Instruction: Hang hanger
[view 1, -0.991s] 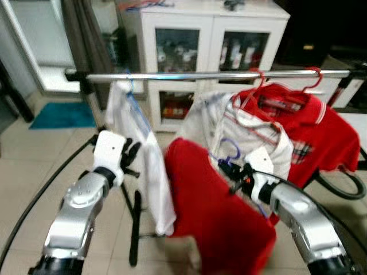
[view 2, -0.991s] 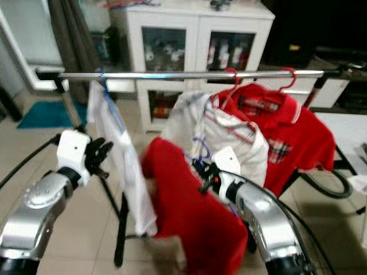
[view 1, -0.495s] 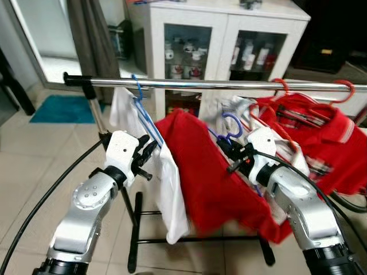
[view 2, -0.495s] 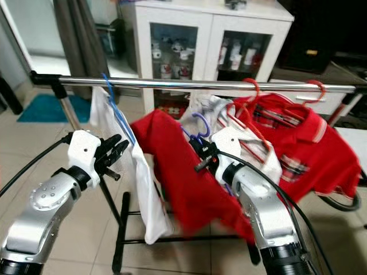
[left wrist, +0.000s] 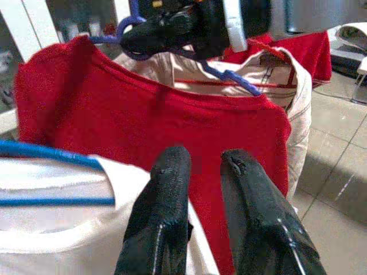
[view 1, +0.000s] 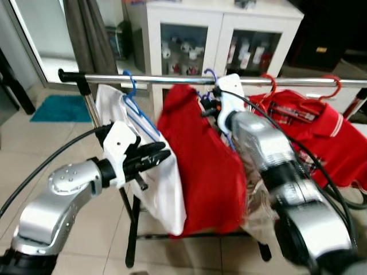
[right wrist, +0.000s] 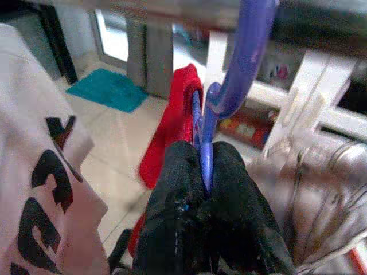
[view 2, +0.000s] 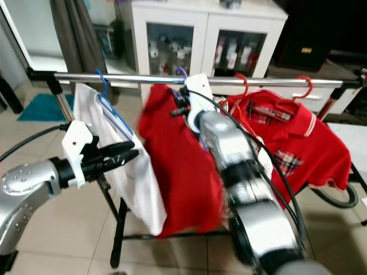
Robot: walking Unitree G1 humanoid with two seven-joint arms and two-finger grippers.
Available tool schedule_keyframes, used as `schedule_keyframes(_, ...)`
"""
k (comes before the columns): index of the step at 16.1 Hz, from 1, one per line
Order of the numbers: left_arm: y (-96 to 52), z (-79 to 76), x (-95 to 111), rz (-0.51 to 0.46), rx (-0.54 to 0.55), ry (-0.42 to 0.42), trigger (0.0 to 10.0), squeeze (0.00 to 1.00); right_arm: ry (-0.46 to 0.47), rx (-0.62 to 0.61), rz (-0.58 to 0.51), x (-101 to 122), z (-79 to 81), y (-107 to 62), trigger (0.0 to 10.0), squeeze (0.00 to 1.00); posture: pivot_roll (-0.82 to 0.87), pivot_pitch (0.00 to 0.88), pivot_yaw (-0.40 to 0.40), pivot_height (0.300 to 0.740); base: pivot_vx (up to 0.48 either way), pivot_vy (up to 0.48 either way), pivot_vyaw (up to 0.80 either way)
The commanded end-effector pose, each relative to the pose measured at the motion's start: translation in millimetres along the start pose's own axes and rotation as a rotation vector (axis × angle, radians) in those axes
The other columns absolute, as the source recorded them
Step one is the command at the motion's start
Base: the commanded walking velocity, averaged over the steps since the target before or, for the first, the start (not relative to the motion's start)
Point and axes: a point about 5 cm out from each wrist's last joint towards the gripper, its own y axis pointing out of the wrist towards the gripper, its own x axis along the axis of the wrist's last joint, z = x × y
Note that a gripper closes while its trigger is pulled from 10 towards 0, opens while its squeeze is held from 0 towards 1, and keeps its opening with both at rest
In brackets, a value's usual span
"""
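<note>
Right gripper (view 1: 211, 109) now raised to the rail (view 1: 172, 80), fingers pinching the purple hanger (right wrist: 229, 86) with its red shirt (view 1: 200, 166), hook nearly over; left gripper (view 1: 150, 157) slightly parted, beside the white shirt (view 1: 155, 183).

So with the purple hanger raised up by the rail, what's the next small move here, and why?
Probably lower the hook onto the rail. The right gripper is shut on the purple hanger carrying the red shirt, and the hook sits right at the rail between the white shirt and the other clothes. The left gripper hovers open beside the white shirt.
</note>
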Motion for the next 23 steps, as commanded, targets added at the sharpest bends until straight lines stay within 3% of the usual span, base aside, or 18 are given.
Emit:
schedule_keyframes(1,-1.5,-0.9,2.9,0.004,-0.007,0.012,10.0,0.00,0.016,-0.023,-0.040,12.6,-1.9,3.0,10.0,0.00,0.06,0.000,-0.031,0.740,0.000,0.000,0.00)
schedule_keyframes(4,-4.2,-3.7,2.0,0.018,-0.017,-0.003,10.0,0.00,0.022,0.038,0.049,8.1,13.5,13.2,10.0,0.00,0.07,0.000,-0.040,0.740,0.000,0.000,0.00)
schedule_keyframes(5,-4.3,-4.3,1.4,0.019,-0.013,-0.005,10.0,0.00,0.032,0.064,0.043,6.4,13.1,13.2,10.0,1.00,0.08,0.000,-0.045,0.740,0.000,0.000,0.00)
schedule_keyframes(6,-3.8,-4.3,0.2,0.020,0.011,0.003,10.0,0.00,0.001,0.106,0.006,6.6,8.7,9.3,10.0,1.00,0.08,0.000,-0.048,0.740,0.000,0.000,0.00)
schedule_keyframes(7,-0.8,-1.8,-2.2,0.016,0.064,0.007,10.0,0.00,0.047,0.156,-0.064,9.1,0.1,-0.6,10.0,1.00,0.08,0.000,-0.048,0.740,0.000,0.000,0.00)
schedule_keyframes(9,11.5,-0.5,-4.7,-0.025,0.171,-0.029,10.0,0.00,0.136,0.282,-0.167,8.6,-14.8,-40.1,10.0,1.00,0.06,0.000,-0.031,0.740,0.000,0.000,0.00)
schedule_keyframes(10,21.5,1.5,-7.5,-0.055,0.267,-0.066,10.0,0.00,0.128,0.315,-0.249,3.7,-18.9,-79.1,10.0,1.00,0.03,0.000,-0.014,0.740,0.000,0.000,0.00)
schedule_keyframes(11,22.1,5.3,-12.0,-0.037,0.332,-0.087,10.0,0.00,0.048,0.267,-0.232,-5.3,-20.9,-90.9,10.0,1.00,0.02,0.000,-0.009,0.740,0.000,0.000,0.00)
schedule_keyframes(13,14.1,12.6,-31.0,0.035,0.494,-0.087,10.0,0.00,-0.004,0.077,-0.168,-41.1,-28.7,-117.1,10.0,1.00,0.01,0.000,-0.011,0.740,0.000,0.000,0.00)
schedule_keyframes(14,2.4,13.6,-43.6,0.045,0.576,-0.074,10.0,0.00,-0.005,-0.036,-0.121,-74.5,-33.8,-132.6,10.0,0.99,0.02,0.000,-0.024,0.740,0.000,0.000,0.00)
schedule_keyframes(15,-4.1,9.5,-48.6,0.021,0.647,-0.082,10.0,0.00,0.068,-0.078,-0.142,-87.3,-29.2,-140.6,10.0,0.00,0.02,0.000,-0.025,0.740,0.000,0.000,0.00)
schedule_keyframes(16,-7.5,4.7,-50.2,0.001,0.667,-0.096,10.0,0.00,0.089,-0.109,-0.150,-92.6,-27.3,-143.2,10.0,0.00,0.02,0.000,-0.029,0.740,0.000,0.000,0.00)
schedule_keyframes(17,-10.3,1.5,-49.4,-0.016,0.696,-0.107,10.0,0.00,0.172,-0.150,-0.142,-99.1,-28.4,-143.2,10.0,0.00,0.02,0.000,-0.029,0.740,0.000,0.000,0.00)
schedule_keyframes(23,-10.3,1.5,-49.4,-0.016,0.696,-0.107,10.0,0.00,0.172,-0.150,-0.142,-99.1,-28.4,-143.2,10.0,0.00,0.02,0.000,-0.029,0.740,0.000,0.000,0.00)
